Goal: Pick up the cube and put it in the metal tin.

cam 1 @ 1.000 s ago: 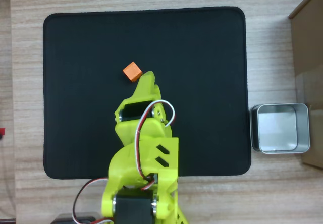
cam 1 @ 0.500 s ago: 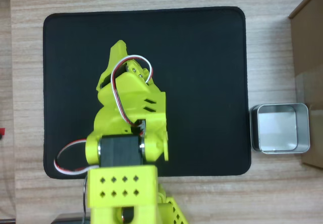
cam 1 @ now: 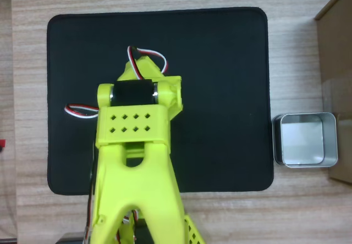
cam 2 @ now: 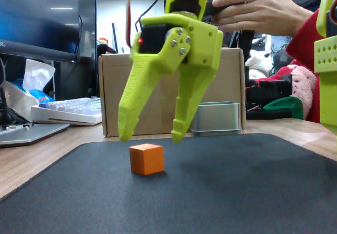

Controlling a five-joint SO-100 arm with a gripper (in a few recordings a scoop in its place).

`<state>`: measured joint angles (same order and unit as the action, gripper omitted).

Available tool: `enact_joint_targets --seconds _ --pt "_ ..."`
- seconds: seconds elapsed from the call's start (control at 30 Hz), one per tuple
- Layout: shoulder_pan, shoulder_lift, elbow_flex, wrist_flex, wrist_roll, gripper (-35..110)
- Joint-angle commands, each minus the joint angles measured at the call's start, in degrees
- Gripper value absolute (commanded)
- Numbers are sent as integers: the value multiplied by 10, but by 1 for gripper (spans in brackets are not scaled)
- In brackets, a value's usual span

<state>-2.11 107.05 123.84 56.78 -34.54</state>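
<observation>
Orange cube (cam 2: pixel 147 159) on mat, below spread gripper (cam 2: pixel 151 135), untouched

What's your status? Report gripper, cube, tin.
Gripper open, above the orange cube, not touching. Cube on black mat. Metal tin empty. Nothing blocking.

No readable text, label, brand, number or sign was found in either view. The faces of the cube (cam 2: pixel 147 159), the tin (cam 1: pixel 305 139) and the cardboard box (cam 2: pixel 113 94) were seen to be plain.
</observation>
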Motion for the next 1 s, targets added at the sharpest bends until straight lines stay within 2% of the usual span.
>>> enact_joint_targets --seconds 0.0,0.27,0.6,0.67,0.9,0.97 --pt "-11 -17 -25 5 -12 33" --pt "-23 -123 -84 -11 -11 31" --pt "-27 -62 -54 -11 -11 18" --pt "-28 -41 -38 -22 -9 11" --pt "-25 -81 -32 -27 -30 11" --pt "-25 -84 -33 -28 -33 7"
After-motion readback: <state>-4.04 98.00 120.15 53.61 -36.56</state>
